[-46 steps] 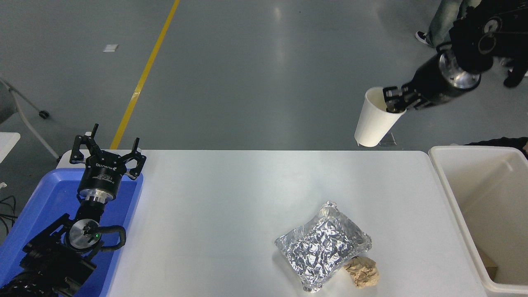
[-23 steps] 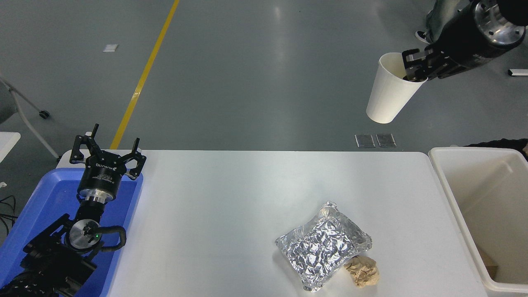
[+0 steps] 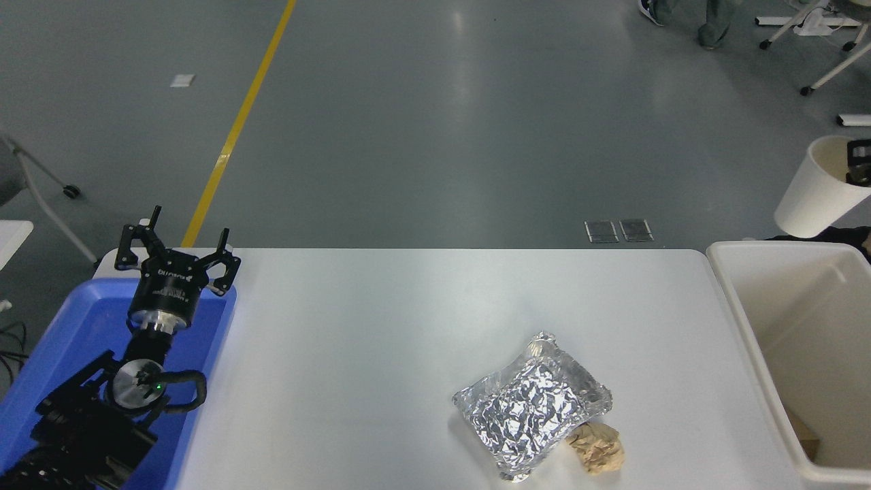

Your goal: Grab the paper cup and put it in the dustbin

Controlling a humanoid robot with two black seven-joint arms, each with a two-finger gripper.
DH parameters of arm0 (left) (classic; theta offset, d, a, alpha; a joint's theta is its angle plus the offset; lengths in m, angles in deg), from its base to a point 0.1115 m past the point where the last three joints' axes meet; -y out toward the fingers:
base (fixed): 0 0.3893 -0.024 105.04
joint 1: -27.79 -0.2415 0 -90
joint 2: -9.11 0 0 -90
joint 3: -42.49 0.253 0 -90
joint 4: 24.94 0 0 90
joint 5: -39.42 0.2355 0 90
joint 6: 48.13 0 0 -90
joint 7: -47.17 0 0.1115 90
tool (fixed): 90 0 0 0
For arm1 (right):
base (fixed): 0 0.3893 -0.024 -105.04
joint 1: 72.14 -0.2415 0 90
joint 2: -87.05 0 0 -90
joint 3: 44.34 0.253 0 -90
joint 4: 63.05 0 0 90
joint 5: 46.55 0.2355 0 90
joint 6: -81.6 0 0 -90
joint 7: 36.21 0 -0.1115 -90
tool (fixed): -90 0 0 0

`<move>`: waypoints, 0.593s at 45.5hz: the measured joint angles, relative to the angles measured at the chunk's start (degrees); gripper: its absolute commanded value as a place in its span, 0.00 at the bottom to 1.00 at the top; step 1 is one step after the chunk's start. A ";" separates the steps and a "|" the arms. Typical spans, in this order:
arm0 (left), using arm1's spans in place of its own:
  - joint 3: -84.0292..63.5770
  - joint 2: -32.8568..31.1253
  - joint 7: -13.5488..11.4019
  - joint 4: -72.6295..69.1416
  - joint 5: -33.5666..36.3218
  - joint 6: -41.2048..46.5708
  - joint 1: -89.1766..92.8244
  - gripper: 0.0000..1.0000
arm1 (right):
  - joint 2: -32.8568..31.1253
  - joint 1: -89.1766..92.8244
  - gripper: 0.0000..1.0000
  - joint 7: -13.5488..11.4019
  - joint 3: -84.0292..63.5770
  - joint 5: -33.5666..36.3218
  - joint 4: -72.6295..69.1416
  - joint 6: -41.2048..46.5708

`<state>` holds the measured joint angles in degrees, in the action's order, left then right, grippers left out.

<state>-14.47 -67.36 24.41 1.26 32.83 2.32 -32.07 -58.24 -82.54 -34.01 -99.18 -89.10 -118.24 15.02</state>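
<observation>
Moved: paper cup, carried rightward from above the far worktop edge to the picture's right margin; now held in the air, tilted, above the far end of the dustbin.

Right tool: mostly out of view; fingers pinch the cup's rim, one inside.

Left tool: parked over the blue tray, fingers spread, holding nothing.

Risks: the cup hangs near the bin's far rim; released here, it could land behind the bin. A rim-only pinch may let it swing or slip.

Worktop: white, smooth. Holds a foil packet touching a brown paper ball.

Room: grey floor, yellow line, chair legs at the far right.
</observation>
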 measured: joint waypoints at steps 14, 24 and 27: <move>0.00 0.01 0.01 -0.01 0.01 0.00 0.00 1.00 | 6.87 40.18 0.00 2.15 27.98 2.36 19.83 -11.36; 0.00 0.00 0.00 0.00 0.00 0.01 0.01 1.00 | 13.90 54.69 0.00 2.43 38.77 3.00 28.21 -15.84; 0.00 0.00 0.00 0.00 0.00 0.02 0.01 1.00 | 15.14 56.86 0.20 2.49 40.25 3.12 29.21 -16.60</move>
<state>-14.47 -67.36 24.41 1.26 32.83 2.34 -32.06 -43.10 -25.69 -31.53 -58.93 -85.99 -89.03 -1.57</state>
